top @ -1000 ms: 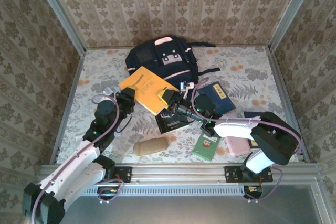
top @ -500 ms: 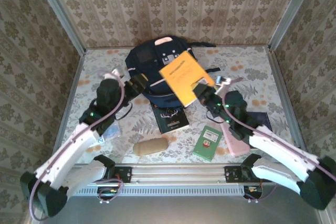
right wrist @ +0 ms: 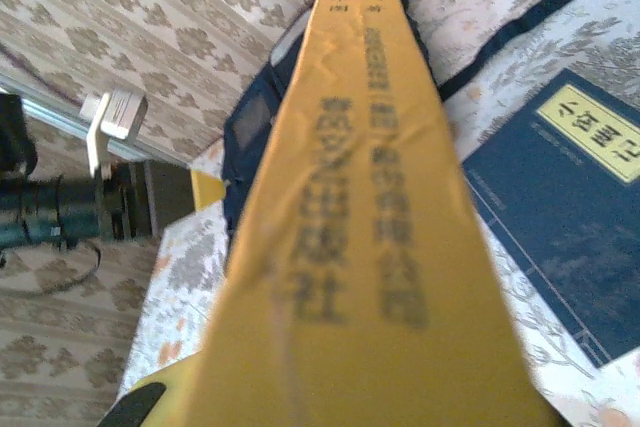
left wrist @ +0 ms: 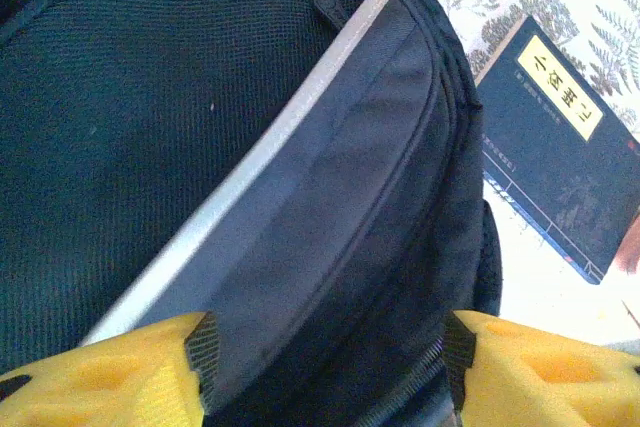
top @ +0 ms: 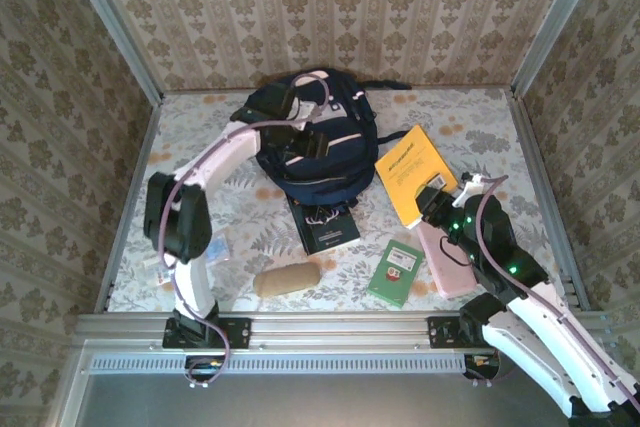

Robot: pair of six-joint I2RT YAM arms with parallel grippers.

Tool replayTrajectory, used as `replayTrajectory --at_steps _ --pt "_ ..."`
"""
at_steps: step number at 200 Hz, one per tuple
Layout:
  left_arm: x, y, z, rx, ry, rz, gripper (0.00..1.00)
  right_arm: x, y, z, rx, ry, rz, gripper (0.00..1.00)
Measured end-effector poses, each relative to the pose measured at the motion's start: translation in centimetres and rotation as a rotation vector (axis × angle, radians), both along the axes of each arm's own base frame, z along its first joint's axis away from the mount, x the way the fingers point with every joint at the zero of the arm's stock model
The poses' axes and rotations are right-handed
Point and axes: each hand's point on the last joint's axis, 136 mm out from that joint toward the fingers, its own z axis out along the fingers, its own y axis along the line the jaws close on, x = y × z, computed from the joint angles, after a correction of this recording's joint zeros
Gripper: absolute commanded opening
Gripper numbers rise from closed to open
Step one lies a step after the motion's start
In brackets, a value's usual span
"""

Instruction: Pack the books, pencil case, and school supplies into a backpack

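Orange-yellow book [top: 408, 172] moved right of backpack [top: 310, 142], in right gripper [top: 434, 199].

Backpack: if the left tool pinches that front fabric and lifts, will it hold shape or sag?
Probably sags: the backpack lies slumped and creased, so its cloth looks soft. The left tool, open astride a pocket fold, would likely lift cloth alone. Pushing such bulk may shove the black book at its near edge.
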Motion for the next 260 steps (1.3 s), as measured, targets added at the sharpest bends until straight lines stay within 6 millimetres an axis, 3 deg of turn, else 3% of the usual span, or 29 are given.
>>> replayTrajectory --at_steps 40,69,137,176,232,260 --pt "5.5 0.2 -1.2 -0.077 0.024 -0.050 0.64 -1.0 0.6 -1.4 -0.056 0.043 0.072 0.00" --pt "6.9 -1.2 -0.8 -0.140 0.032 -0.119 0.62 -1.6 0.9 -1.8 -0.081 0.054 0.112 0.00" --pt "5.0 -3.3 -4.9 -0.186 0.175 -0.199 0.60 -2.3 1.0 -2.0 -0.104 0.054 0.146 0.00" --pt "3.8 -3.8 -5.9 -0.207 0.220 -0.223 0.43 -2.4 1.2 -2.0 -0.098 0.056 0.160 0.00" --pt "2.8 -4.1 -7.1 -0.227 0.246 -0.247 0.00 -2.5 1.2 -2.9 -0.095 0.075 0.160 0.00" --pt "2.9 -4.2 -6.9 -0.236 0.246 -0.248 0.00 -2.5 1.2 -3.1 -0.094 0.080 0.158 0.00"
